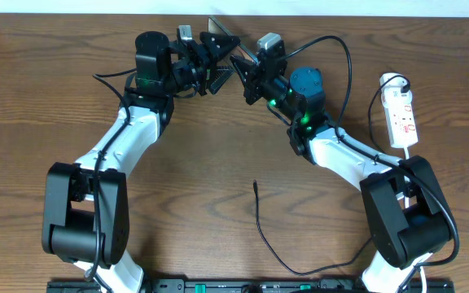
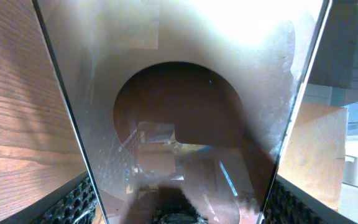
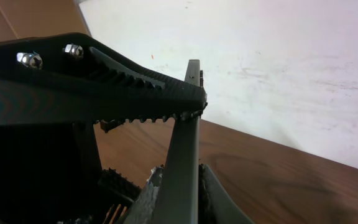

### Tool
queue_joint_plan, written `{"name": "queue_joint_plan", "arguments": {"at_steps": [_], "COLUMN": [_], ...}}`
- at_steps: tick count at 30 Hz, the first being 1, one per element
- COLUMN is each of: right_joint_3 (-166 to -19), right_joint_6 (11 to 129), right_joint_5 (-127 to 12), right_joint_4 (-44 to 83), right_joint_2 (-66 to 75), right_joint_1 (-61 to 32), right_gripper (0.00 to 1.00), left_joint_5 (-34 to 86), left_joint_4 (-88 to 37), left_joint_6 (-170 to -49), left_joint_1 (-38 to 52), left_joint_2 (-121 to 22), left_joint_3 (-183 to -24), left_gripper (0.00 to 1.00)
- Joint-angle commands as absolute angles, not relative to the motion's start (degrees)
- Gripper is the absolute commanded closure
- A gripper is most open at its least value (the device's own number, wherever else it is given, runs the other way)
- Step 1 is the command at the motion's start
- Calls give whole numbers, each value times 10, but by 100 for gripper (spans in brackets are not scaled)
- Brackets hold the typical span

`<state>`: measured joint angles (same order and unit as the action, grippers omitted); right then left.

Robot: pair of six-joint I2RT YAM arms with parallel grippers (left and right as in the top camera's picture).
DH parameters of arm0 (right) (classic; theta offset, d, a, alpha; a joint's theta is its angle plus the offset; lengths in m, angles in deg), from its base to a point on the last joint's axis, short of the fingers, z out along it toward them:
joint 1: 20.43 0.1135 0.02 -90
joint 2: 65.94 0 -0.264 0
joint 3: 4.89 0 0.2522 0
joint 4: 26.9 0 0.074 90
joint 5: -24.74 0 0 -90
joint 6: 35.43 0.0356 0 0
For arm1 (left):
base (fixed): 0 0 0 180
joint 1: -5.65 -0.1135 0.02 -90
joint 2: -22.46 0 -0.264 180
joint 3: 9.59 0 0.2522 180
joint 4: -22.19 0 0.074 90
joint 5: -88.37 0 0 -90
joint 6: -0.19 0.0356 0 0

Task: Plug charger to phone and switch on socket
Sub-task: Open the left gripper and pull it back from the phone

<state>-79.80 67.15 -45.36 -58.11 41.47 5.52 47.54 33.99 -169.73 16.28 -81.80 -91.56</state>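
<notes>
- The phone (image 2: 185,112) is held up off the table, well to the left of the socket (image 1: 401,114), between both arms.
- The left gripper (image 1: 218,61) clasps the phone across its width, with its jaws set wide.
- The right gripper (image 1: 244,72) pinches one thin edge of the phone with toothed fingers (image 3: 166,99).
- The charger (image 1: 260,228) lies loose on the wood, left of the socket and nearer the robot. Its tip is well apart from the phone.
</notes>
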Motion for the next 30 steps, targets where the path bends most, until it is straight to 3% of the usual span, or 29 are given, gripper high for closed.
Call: {"name": "queue_joint_plan", "arguments": {"at_steps": [1, 7, 18, 22, 26, 30], "right_joint_3": [-810, -810, -810, -810, -810, -810], "right_joint_6": [672, 679, 678, 678, 678, 678], "right_joint_5": [-422, -422, -417, -417, -417, -417], "right_joint_4": [-586, -586, -586, -586, -586, -586], "right_joint_2": [421, 421, 421, 421, 421, 421], "right_joint_1": [63, 63, 63, 63, 63, 63], "right_gripper": [90, 99, 99, 99, 99, 99], "left_joint_5": [473, 473, 473, 473, 473, 473], "left_joint_4": [349, 349, 349, 349, 349, 349], "left_joint_6": [-1694, -1694, -1694, -1694, -1694, -1694], "left_joint_1": [170, 170, 170, 170, 170, 170], "left_joint_2": [-809, -809, -809, -809, -809, -809], "left_joint_3": [-921, -921, -921, -921, -921, -921], "left_gripper": [60, 59, 58, 41, 10, 8]}}
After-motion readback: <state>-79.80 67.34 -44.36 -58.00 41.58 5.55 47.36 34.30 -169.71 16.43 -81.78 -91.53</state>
